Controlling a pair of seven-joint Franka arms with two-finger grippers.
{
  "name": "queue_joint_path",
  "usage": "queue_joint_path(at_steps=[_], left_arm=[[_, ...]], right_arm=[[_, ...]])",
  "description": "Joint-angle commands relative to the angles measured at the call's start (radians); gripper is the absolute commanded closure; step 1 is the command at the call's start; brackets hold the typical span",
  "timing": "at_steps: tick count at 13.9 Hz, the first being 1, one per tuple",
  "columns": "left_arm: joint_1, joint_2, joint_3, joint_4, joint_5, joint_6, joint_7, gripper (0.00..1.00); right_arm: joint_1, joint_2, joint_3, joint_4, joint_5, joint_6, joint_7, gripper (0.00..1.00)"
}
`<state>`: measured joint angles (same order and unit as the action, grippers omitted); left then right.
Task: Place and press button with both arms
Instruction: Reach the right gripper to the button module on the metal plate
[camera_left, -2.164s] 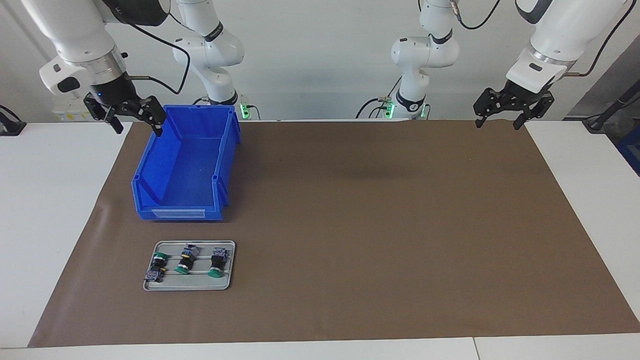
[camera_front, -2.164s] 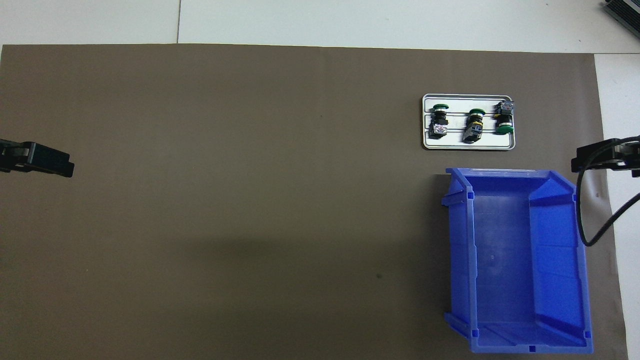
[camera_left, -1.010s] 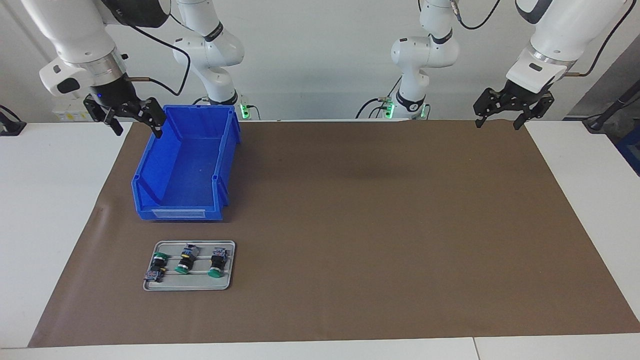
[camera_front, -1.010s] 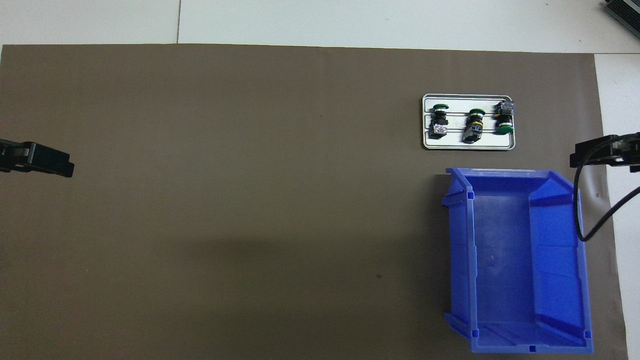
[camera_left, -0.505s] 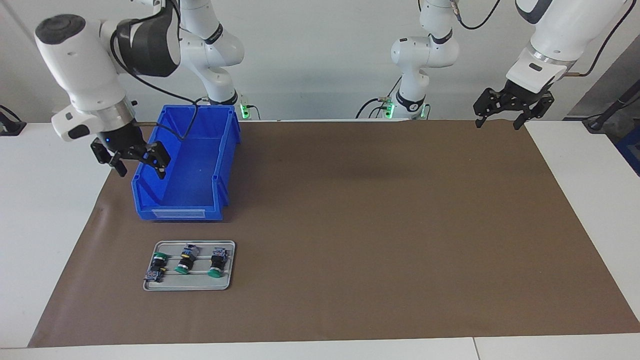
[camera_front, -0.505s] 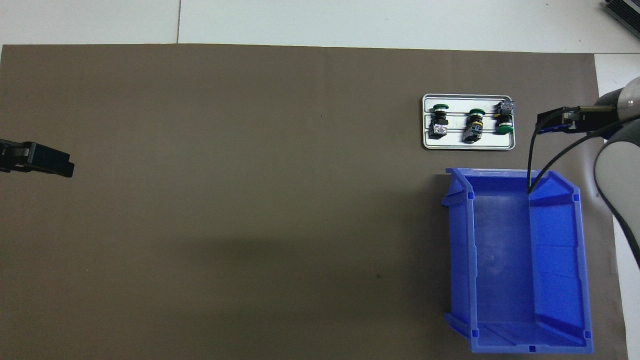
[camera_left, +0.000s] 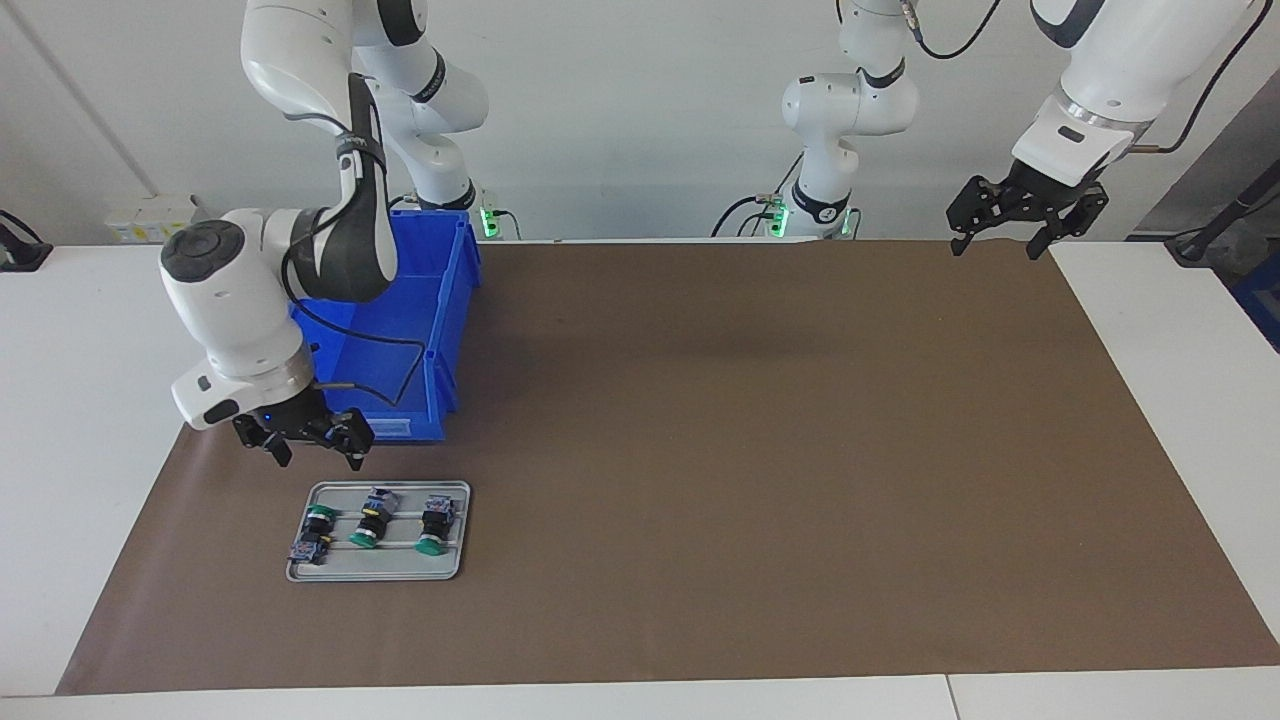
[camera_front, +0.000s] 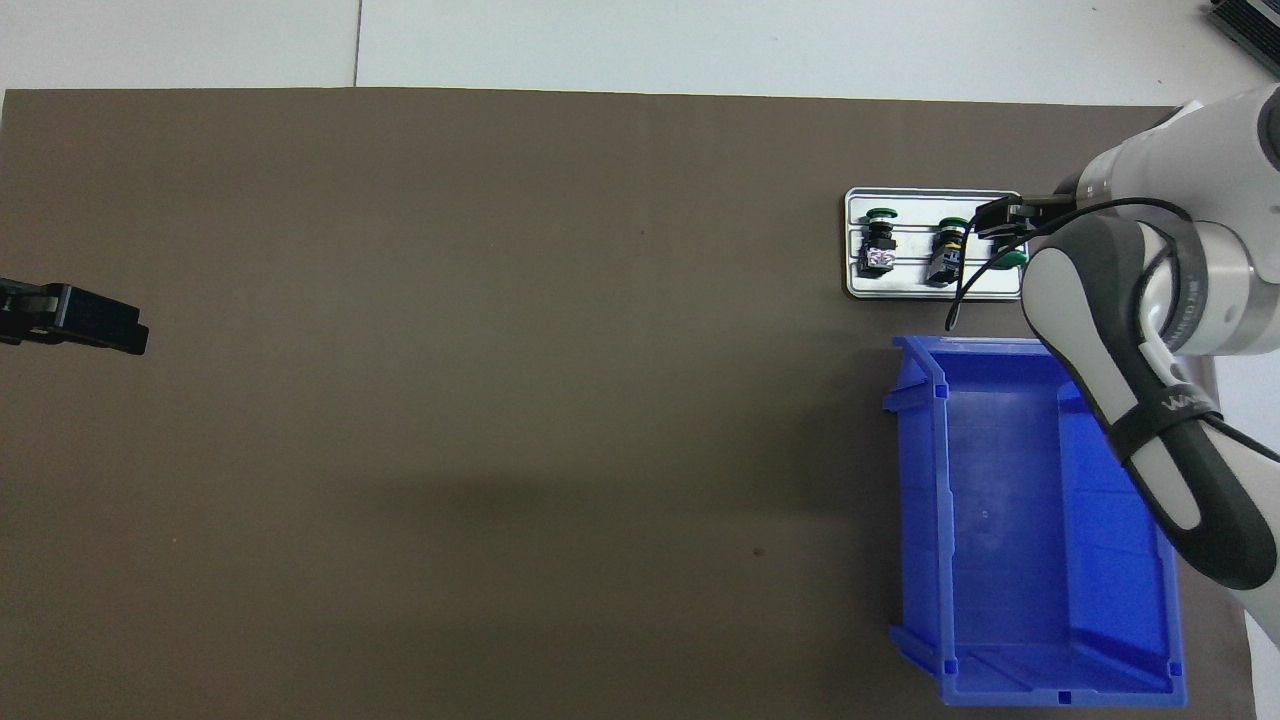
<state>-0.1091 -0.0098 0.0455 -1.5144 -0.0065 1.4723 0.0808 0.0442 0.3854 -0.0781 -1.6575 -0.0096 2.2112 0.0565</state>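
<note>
A white worktop (camera_left: 100, 400) covered by a brown mat (camera_left: 750, 450) was seen, with a blue bin (camera_left: 420, 300) set toward the right arm's end. A grey tray (camera_left: 376, 573) was placed just farther from the robots than the bin, apart from it. Three green-capped switches were laid on their sides in a row on the tray. Which of them was the button could not be told; the middle switch (camera_left: 370, 517) showed a thin yellow band, and it was flanked by the switch nearest the right arm's end (camera_left: 313, 535) and the switch toward the left arm's end (camera_left: 434, 521).

The right arm (camera_left: 260, 300) was stretched across the bin, and the right gripper (camera_left: 313, 446) was held in the air over the tray, its fingers spread and nothing held between them. No switch was touched by it. In the overhead view the right gripper (camera_front: 1003, 222) was seen covering the end of the tray nearest the right arm's side.

The left gripper (camera_left: 1000, 240) was held raised over the mat at the left arm's end, released and empty, while the left arm (camera_left: 1110, 70) waited. Only its tip (camera_front: 95, 325) was shown in the overhead view.
</note>
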Motion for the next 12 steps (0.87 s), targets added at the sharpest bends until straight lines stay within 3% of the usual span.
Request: queue_joint_path(at_steps=[1, 5, 9, 12], left_arm=[[0.012, -0.022, -0.007, -0.026, 0.008, -0.004, 0.013, 0.00], [0.012, -0.022, -0.007, -0.026, 0.008, -0.004, 0.013, 0.00], [0.012, -0.024, -0.007, -0.026, 0.008, -0.004, 0.013, 0.00], [0.012, -0.024, -0.007, -0.026, 0.008, -0.004, 0.013, 0.00]], right_arm=[[-0.012, 0.064, 0.029, 0.012, 0.052, 0.077, -0.001, 0.00], [-0.009, 0.156, 0.029, 0.012, 0.089, 0.214, 0.008, 0.00], [-0.009, 0.153, 0.029, -0.027, 0.091, 0.187, 0.013, 0.00], [-0.012, 0.138, 0.029, -0.030, 0.089, 0.102, 0.002, 0.00]])
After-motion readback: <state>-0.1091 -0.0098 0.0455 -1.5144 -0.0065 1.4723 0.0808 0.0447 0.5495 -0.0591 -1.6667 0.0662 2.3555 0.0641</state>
